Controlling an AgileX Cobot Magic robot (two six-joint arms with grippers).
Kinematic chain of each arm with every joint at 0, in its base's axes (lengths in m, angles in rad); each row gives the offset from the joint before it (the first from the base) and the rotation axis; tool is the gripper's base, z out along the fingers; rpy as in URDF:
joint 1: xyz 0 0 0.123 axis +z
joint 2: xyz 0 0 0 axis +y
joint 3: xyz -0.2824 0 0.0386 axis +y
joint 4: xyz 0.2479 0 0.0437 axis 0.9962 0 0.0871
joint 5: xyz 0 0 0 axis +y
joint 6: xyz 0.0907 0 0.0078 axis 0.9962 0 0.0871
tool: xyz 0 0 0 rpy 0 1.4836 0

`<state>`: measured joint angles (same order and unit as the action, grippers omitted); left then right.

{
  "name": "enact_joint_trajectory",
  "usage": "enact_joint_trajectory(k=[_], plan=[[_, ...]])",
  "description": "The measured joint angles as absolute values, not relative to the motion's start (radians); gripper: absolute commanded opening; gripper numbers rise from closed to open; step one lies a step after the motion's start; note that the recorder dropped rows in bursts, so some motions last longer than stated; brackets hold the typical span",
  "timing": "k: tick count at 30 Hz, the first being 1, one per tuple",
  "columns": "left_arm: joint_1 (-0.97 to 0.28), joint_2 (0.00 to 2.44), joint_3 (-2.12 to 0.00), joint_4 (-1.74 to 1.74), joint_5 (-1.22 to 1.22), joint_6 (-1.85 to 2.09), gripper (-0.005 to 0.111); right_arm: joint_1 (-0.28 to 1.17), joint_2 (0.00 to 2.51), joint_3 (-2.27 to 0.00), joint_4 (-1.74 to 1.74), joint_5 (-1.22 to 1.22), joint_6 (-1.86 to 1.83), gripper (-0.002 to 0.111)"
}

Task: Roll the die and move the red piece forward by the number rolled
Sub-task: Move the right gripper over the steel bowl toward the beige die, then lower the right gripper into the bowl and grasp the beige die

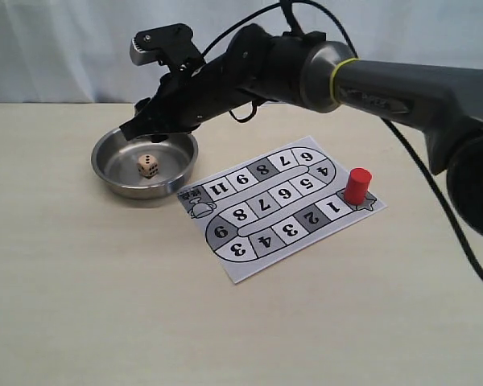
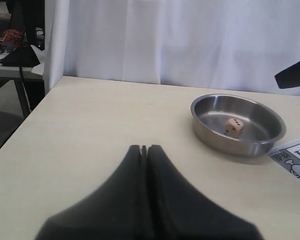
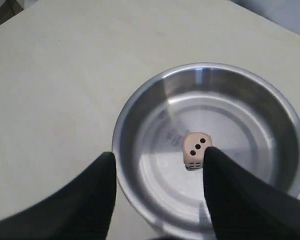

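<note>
The pale die (image 1: pixel 148 166) lies inside a steel bowl (image 1: pixel 105 153) and shows three pips on top in the right wrist view (image 3: pixel 196 149). My right gripper (image 3: pixel 160 152) reaches across the board and hangs open above the bowl, holding nothing, with one fingertip close beside the die. In the exterior view the right gripper (image 1: pixel 137 126) is over the bowl's back edge. The red piece (image 1: pixel 357 185) stands upright on the star square beside square 1 of the game board (image 1: pixel 282 205). My left gripper (image 2: pixel 144 148) is shut and empty over bare table, well away from the die (image 2: pixel 234 126).
The paper board lies right of the bowl, numbers winding from 1 up to 11. A white curtain hangs behind the table. The table's left edge (image 2: pixel 20 125) and another desk (image 2: pixel 10 60) show in the left wrist view.
</note>
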<state>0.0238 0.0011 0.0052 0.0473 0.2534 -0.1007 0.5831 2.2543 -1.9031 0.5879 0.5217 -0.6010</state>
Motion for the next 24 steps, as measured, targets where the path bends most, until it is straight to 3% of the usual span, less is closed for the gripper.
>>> enact_joint_trajectory(k=[4, 24], plan=[[0.024, 0.001, 0.005, 0.047, 0.253, -0.101, 0.000, 0.583, 2.312, -1.933, 0.588, 0.470, -0.597, 0.061], [0.024, 0.001, 0.005, 0.047, 0.253, -0.101, 0.000, 0.583, 2.518, -2.165, 0.543, 0.495, -0.437, 0.060]])
